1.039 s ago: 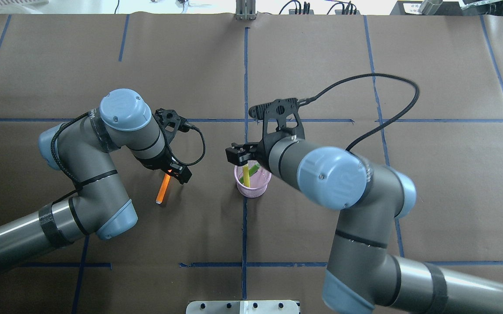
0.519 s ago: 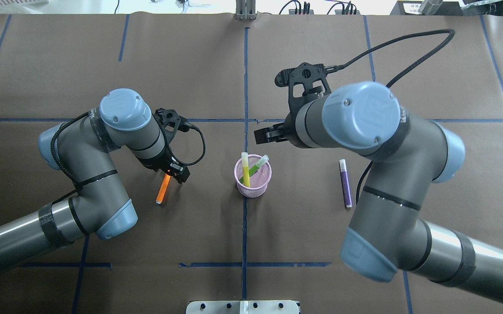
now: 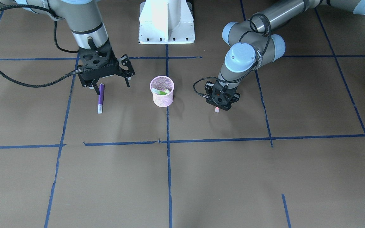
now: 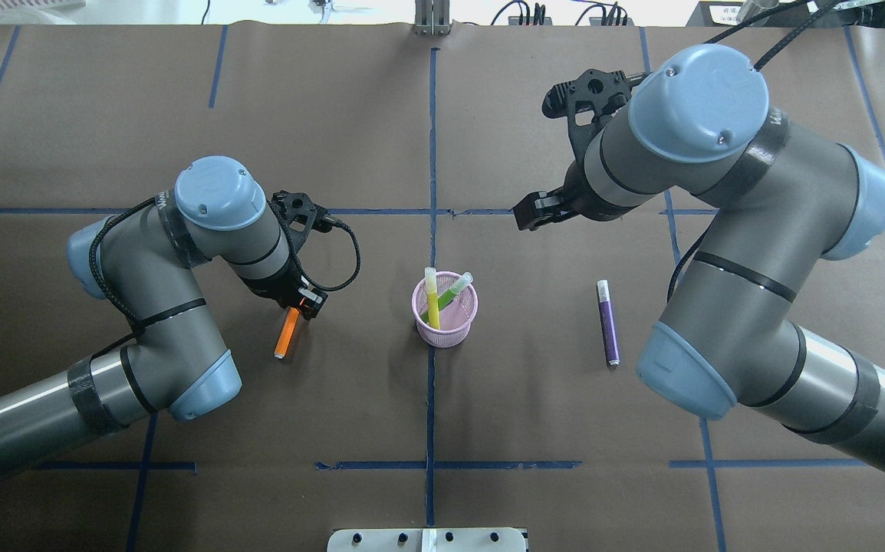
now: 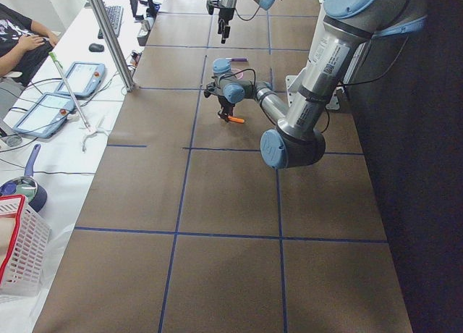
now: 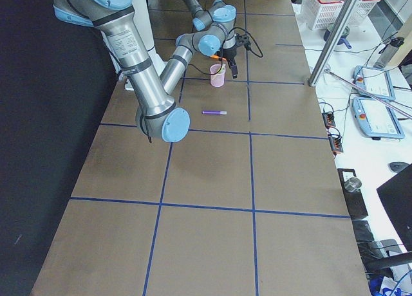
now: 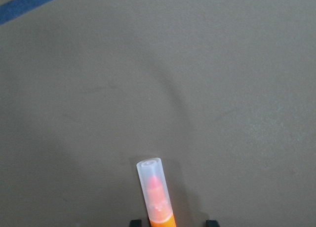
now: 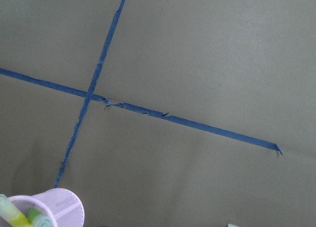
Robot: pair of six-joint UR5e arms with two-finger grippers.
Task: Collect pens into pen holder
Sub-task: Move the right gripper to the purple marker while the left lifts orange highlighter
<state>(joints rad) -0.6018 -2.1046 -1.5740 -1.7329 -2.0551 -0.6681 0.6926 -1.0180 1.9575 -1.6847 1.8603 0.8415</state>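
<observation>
Meanwhile right tool (image 3: 108, 83) retreated from pen holder (image 4: 445, 310), now empty.

brown-papered table (image 4: 488, 115) with blue tape lines (image 4: 431, 399) — on it a pink pen holder (image 4: 445, 324), purple pen (image 4: 607, 322), orange pen (image 4: 286, 333).

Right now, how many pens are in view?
4. Yellow pen and green pen stand in the pink cup. Orange pen lies on the table at the left tool. Purple pen lies loose right of the cup.

Bright even overhead light, soft shadows; left wrist view slightly soft.
</observation>
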